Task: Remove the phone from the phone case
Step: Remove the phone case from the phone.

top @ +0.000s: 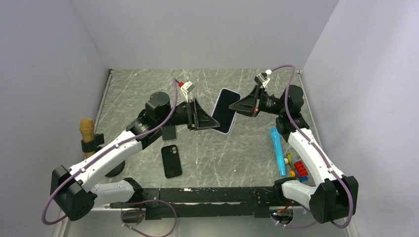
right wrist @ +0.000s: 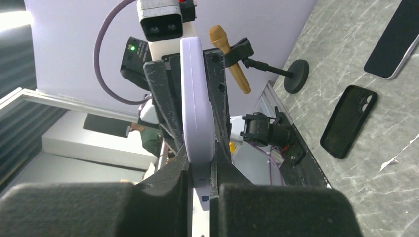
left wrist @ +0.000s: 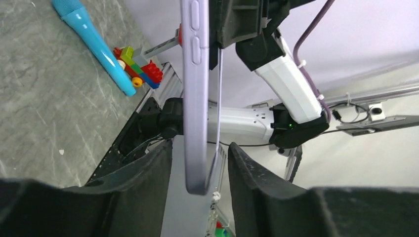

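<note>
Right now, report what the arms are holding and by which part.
The lilac phone, up off the table between both arms: the left gripper is opening around one end, the right gripper clamps the opposite end.

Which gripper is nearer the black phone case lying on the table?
Left. The left gripper, opening around the lilac-cased phone, hangs just beyond the black phone case; the right gripper grips that phone's far side.

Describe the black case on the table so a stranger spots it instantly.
On the marble table, look near the front edge, left of centre. The black case lies flat; unlike the silver-edged phone beyond it, it is matte black with a camera cutout.
</note>
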Controlling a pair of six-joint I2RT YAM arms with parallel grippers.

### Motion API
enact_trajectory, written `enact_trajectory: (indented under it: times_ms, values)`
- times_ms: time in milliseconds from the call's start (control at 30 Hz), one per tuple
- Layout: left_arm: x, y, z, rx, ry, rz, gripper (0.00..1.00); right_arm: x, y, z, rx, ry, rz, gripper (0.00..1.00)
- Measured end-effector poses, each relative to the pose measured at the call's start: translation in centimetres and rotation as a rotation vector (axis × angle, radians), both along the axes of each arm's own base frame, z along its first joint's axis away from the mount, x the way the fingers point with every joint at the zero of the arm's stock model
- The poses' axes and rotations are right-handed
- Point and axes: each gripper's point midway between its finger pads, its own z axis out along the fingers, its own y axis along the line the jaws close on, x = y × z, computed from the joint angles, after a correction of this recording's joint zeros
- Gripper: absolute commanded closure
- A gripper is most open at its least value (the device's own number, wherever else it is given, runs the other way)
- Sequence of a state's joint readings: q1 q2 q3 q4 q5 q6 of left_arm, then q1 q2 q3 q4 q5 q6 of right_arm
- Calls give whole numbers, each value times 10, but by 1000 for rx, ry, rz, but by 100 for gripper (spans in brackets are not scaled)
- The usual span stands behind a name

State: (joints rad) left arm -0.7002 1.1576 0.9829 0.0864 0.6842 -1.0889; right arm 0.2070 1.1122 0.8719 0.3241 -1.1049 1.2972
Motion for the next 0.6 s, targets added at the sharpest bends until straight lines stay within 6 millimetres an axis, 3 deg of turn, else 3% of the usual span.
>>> enact_trajectory:
  times_ms: [200,367,600]
  values:
    - [-6,16,13,-5,-38,44,43,4,1,-2,20,72,3,100]
    - [-9,24,15,1,-40,57,51,6,2,-2,24,85,4,100]
    - [-6,27,1,17,-18,66,63,6,2,-1,31,99,5,100]
